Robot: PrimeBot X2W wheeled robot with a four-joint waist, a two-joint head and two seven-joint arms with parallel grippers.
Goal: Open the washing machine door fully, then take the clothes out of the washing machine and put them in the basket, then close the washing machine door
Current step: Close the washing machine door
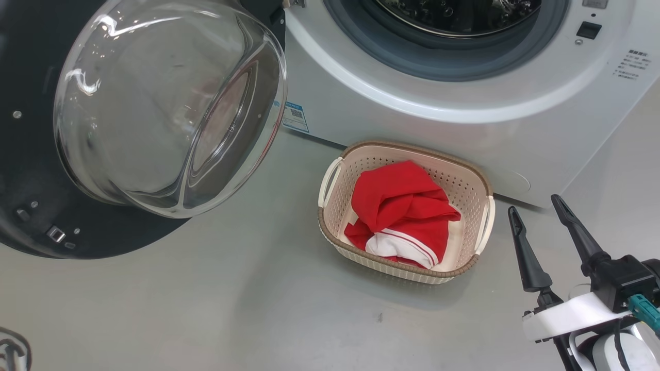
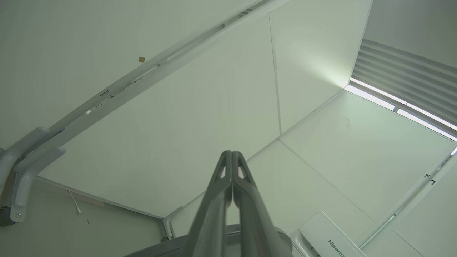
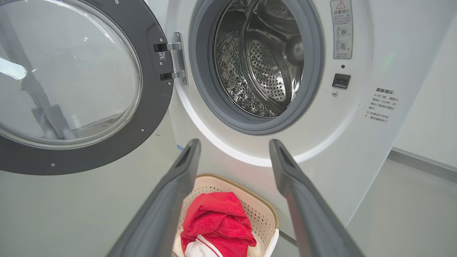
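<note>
The white washing machine (image 1: pixel 392 98) (image 3: pixel 350 142) stands ahead, its steel drum (image 3: pixel 262 60) showing no clothes inside. The washing machine door (image 1: pixel 31 62) (image 3: pixel 150 107) hangs swung wide to the left, glass bowl bulging toward me. On the floor in front sits the cream basket (image 1: pixel 466 188) (image 3: pixel 266 214) holding red clothes (image 1: pixel 399 206) (image 3: pixel 217 221) with white trim. My right gripper (image 1: pixel 536 208) (image 3: pixel 234 148) is open and empty, to the right of the basket, fingers pointing at the machine. My left gripper (image 2: pixel 232 153) is shut on nothing, pointing up at white wall panels.
Grey floor (image 1: pixel 232 304) spreads around the basket and under the door. A blue label (image 1: pixel 295 116) marks the machine's lower left. The door latch slot (image 3: pixel 341 80) sits right of the drum. A wall and skirting (image 3: pixel 425 164) run on the right.
</note>
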